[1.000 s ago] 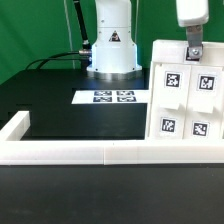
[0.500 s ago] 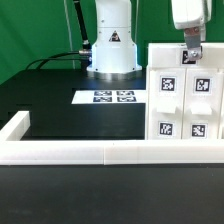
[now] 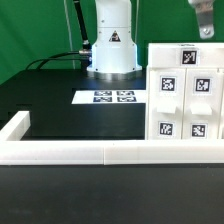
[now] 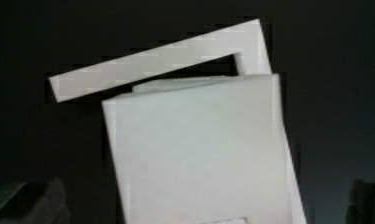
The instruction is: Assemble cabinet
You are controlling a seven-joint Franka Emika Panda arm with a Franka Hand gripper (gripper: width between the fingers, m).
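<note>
Hovering at the exterior view's upper right corner, the pincer is mostly cut off by the frame edge; its finger spread cannot be told, and nothing is seen in its hold. Arm: raised clear above the cabinet, apart from it. Cabinet: white, box-shaped, tagged panels on its face, standing on the black desk at the exterior view's right, against the white rail frame. Marker board: flat on the desk, beside the cabinet. Wrist view: cabinet seen from above, white against dark.
</note>
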